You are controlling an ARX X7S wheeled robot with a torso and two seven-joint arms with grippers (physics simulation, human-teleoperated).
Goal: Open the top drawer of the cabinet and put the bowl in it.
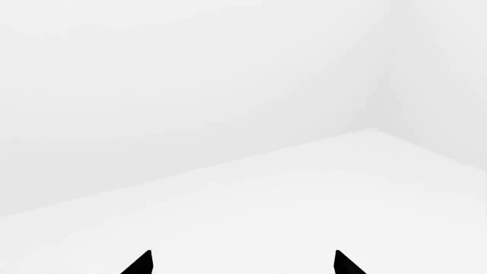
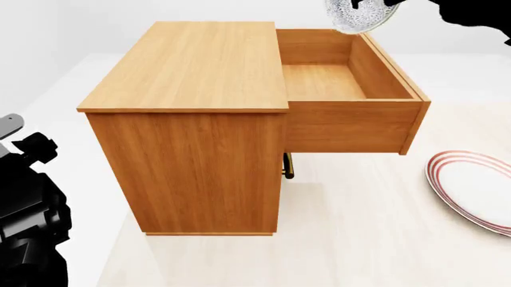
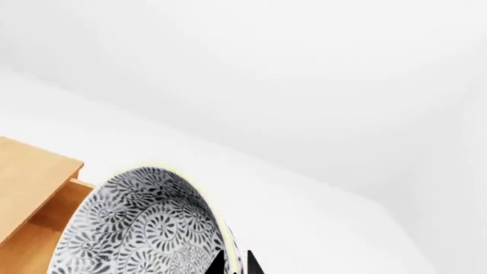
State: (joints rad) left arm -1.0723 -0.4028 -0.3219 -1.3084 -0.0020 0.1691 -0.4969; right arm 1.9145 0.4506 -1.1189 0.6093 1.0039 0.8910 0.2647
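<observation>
Much is cut off. The small round white bowl with dense blue-grey speckles (image 2: pixel 361 14) runs out of the head view's upper edge, hanging above the far end of the cabinet's pulled-out orange-brown wooden top drawer (image 2: pixel 351 95). The right gripper (image 3: pixel 234 264) pinches the bowl's rim between closed tips; its arm is a black blur. The left gripper (image 1: pixel 242 264) shows only two spread tips holding nothing. Right of the boxy orange-brown wood-grain cabinet (image 2: pixel 191 119), a red-ringed white plate (image 2: pixel 477 189) is cropped. Pale floor (image 2: pixel 351 227), white walls.

Speckled bowl (image 2: pixel 361 15) hangs tilted above the cabinet's (image 2: pixel 191 119) open top drawer (image 2: pixel 351 113).
</observation>
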